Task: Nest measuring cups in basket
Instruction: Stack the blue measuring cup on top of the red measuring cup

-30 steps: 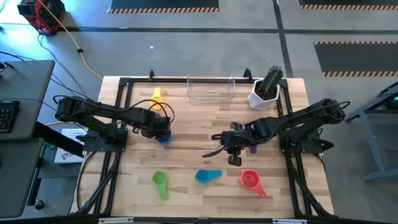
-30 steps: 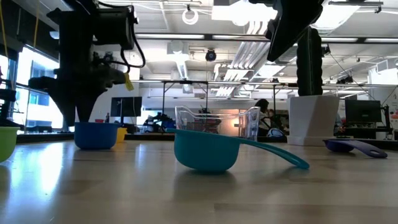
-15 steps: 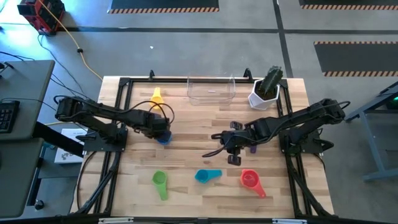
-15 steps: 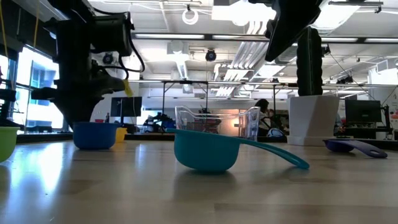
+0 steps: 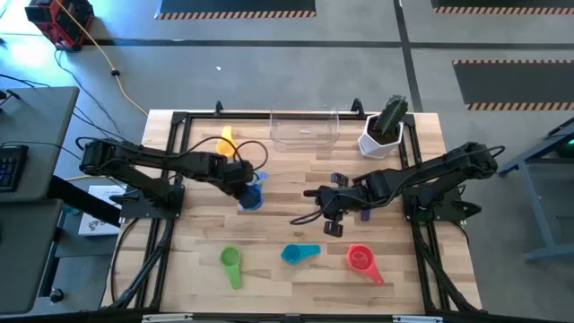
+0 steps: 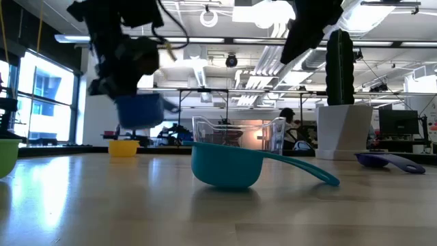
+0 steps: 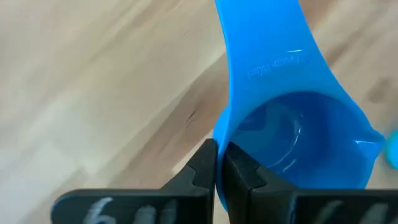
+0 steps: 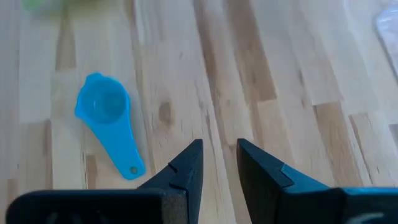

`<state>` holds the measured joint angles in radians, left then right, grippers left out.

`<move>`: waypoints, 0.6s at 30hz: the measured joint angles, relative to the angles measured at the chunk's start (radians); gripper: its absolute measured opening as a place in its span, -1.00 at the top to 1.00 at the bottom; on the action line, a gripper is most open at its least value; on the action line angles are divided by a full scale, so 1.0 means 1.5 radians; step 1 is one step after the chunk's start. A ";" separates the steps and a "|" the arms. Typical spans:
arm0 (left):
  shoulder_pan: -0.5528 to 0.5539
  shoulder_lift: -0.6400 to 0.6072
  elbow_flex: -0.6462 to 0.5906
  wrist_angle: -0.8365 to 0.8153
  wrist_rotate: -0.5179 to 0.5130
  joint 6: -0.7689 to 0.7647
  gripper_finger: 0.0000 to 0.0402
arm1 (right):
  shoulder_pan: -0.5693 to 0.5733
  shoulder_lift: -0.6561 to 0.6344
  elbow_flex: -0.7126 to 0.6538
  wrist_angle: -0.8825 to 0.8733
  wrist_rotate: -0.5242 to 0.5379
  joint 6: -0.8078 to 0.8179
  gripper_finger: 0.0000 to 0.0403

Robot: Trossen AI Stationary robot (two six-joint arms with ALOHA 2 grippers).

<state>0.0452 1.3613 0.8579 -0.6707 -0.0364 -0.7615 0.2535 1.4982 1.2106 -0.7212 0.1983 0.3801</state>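
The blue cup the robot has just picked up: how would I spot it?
Find the clear basket at the table's far edge. Nearer and to its left, the left gripper pinches the blue measuring cup's rim, holding it above the wood. Every other cup lies on the table.

Two dark jointed arms with looping black cables, each ending in black angular fingers

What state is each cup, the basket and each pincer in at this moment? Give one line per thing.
Blue cup: lifted off the table, rim pinched.
Left pincer: shut on the blue cup.
Right pincer: slightly apart, empty, above the table.
Yellow cup: on the table.
Green cup: on the table.
Teal cup: on the table, upright.
Red cup: on the table.
Basket: holds no cups.
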 joint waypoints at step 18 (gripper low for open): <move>-0.027 0.009 0.152 0.067 -0.012 0.555 0.98 | -0.075 0.000 0.000 0.007 0.060 0.274 0.55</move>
<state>0.0042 1.3747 1.0857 -0.5704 -0.0552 0.0713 0.1413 1.4982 1.2106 -0.7101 0.2890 0.7907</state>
